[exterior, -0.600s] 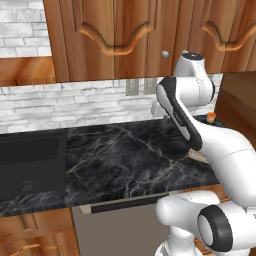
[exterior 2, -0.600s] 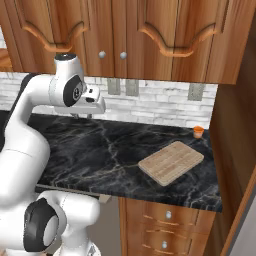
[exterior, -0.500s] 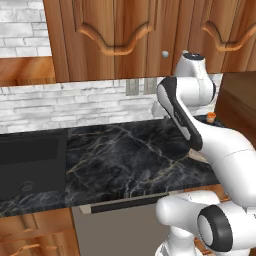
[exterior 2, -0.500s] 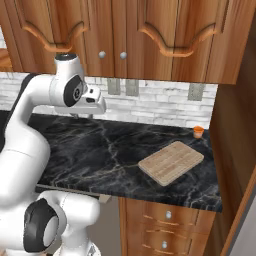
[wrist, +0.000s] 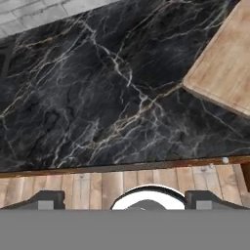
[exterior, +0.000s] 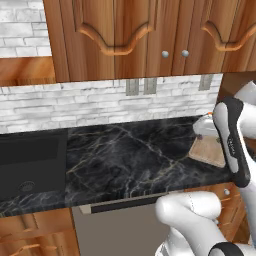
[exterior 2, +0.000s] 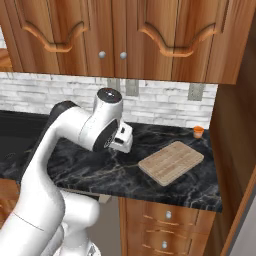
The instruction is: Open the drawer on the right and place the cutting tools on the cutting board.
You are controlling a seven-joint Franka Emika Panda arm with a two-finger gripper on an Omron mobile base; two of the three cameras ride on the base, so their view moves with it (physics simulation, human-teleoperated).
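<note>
The light tan cutting board lies bare on the black marble counter, near its right end. It also fills the upper right corner of the hand view as the cutting board. My gripper hovers over the counter just left of the board, open with nothing between its fingertips. Below the counter, under the board, the reddish-brown drawer is shut, with a round knob on its front. The cutting tools are out of view.
A small orange cup stands at the back right corner by the wooden side wall. Carved upper cabinet doors hang above the brick backsplash. A dark sink lies at the counter's left. More shut drawers sit below the top one.
The arm has bent forward and down, bringing the hand lower and rightward over the counter toward the cutting board. The board and cup have not moved.
</note>
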